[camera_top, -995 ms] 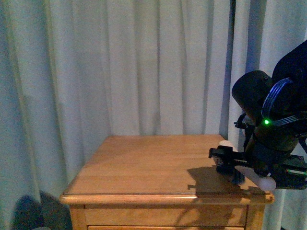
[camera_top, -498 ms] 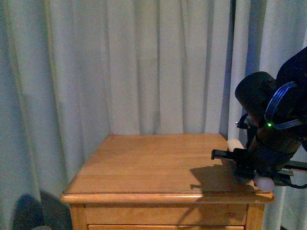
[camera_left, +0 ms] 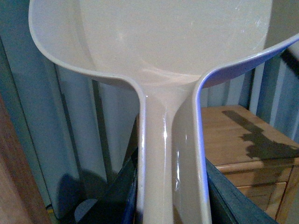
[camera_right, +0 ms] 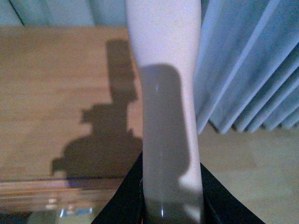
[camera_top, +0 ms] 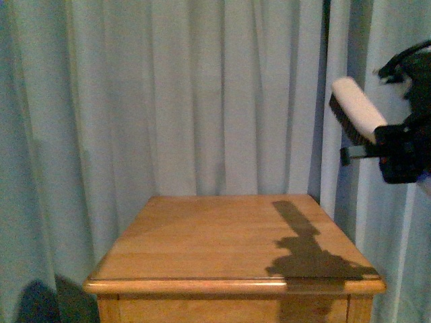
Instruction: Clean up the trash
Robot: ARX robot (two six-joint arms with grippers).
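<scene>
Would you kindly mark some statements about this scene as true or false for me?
1. The right gripper holds a brush high, clear of the wooden table. True.
2. The dustpan in the left gripper is red. False: it is white.
3. A paper wad lies on the tabletop. False: only a shadow shows there.
4. Curtains hang behind the table. True.

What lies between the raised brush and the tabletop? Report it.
Nothing: the front view shows only curtain behind the gap from brush down to table, and shadow on the wood.
</scene>
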